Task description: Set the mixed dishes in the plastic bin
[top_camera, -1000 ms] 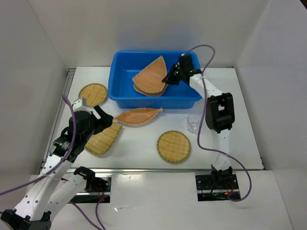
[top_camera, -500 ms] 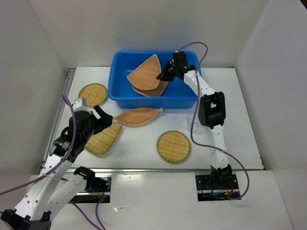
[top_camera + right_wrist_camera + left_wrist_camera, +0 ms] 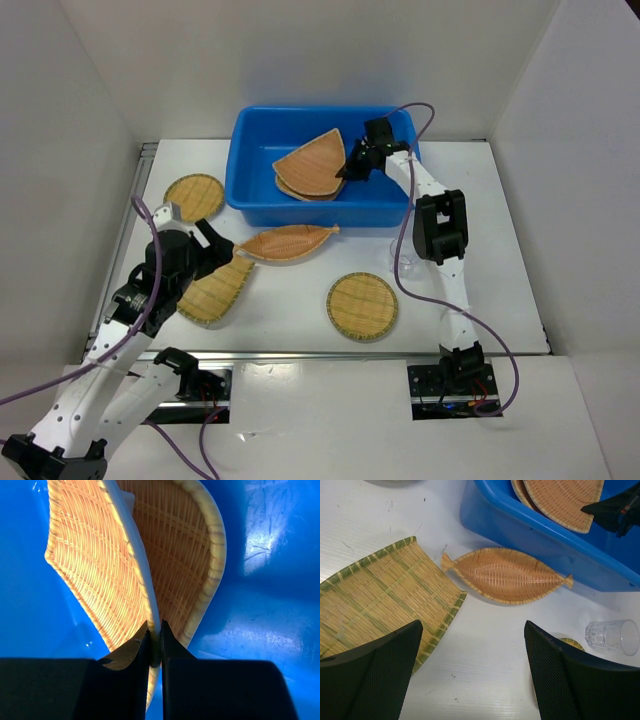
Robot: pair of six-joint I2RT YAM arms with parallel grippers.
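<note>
The blue plastic bin (image 3: 255,195) stands at the back centre. My right gripper (image 3: 347,168) is inside it, shut on the rim of a fan-shaped woven tray (image 3: 312,165) that lies tilted over another tray (image 3: 300,193). In the right wrist view the gripper (image 3: 155,647) pinches that tray's edge (image 3: 95,575). A leaf-shaped tray (image 3: 286,242) lies in front of the bin. A rounded-square tray (image 3: 215,290), two round trays (image 3: 193,196) (image 3: 362,305) and a clear cup (image 3: 403,254) sit on the table. My left gripper (image 3: 470,675) is open and empty above the table beside the rounded-square tray (image 3: 375,600).
White walls close in the table on the left, back and right. The left wrist view shows the leaf-shaped tray (image 3: 507,575), the cup (image 3: 612,636) and the bin wall (image 3: 520,527).
My right gripper has lowered the fan-shaped tray inside the bin, from steeply tilted to lying flatter on the other tray. The left arm has not moved.
</note>
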